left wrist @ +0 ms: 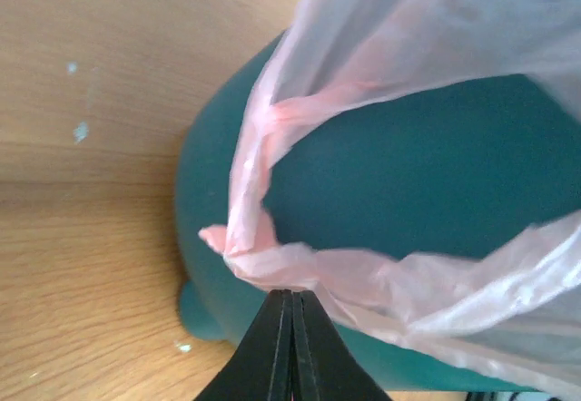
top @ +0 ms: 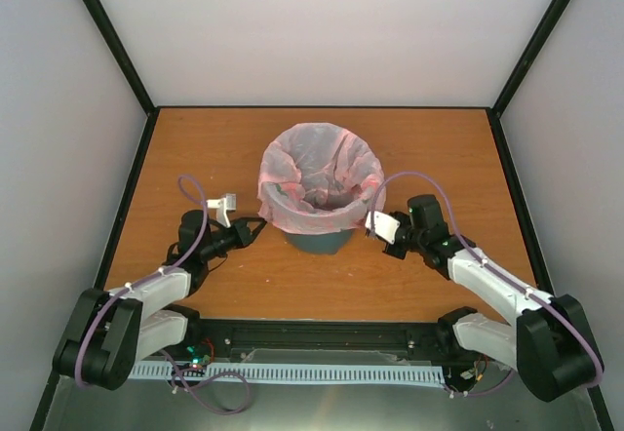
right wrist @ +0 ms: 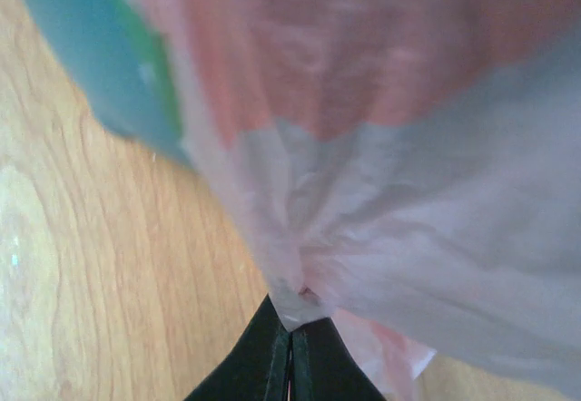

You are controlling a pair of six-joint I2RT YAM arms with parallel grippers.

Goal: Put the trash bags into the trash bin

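Rim hidden: bag (top: 319, 173) drapes bin (top: 319, 242) | left tool (left wrist: 292, 294), right tool (right wrist: 290, 330) both clamped on bag hem

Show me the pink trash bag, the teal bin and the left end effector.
pink trash bag (top: 283, 209), top view, fold over the rim.
teal bin (left wrist: 408, 151), left wrist view, bare side wall.
left end effector (left wrist: 292, 298), left wrist view, shut tips on bag edge.

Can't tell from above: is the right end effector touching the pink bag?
Touching. Right wrist view: the right end effector pinches a gathered fold of the pink bag.
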